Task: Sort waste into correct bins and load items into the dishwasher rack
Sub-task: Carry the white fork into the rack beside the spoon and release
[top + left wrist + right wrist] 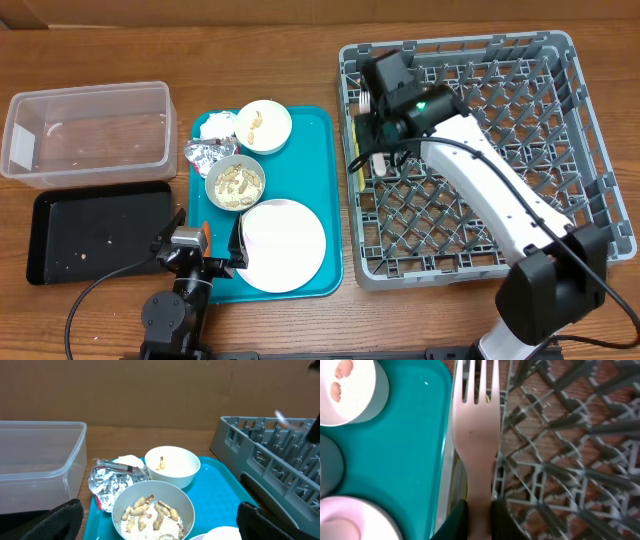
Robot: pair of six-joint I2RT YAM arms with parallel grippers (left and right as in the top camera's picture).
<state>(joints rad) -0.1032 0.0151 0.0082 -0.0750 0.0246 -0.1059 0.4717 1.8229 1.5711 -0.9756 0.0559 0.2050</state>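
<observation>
The right jaws are shut tight on the handle of the white plastic fork (475, 435), its tines over the dishwasher rack (440, 272) wall that borders the teal tray (312, 150). The left jaws gape wide and hold nothing (black pads (50, 520) by the tray's near left corner). On the tray sit two bowls (264, 126) holding scraps, a plate (285, 243) and a foil wrapper (207, 155); left of it lie a clear tub (20, 150) and black tray (100, 235), all on a wooden bench (280, 50) backed by brown cardboard (150, 390).
</observation>
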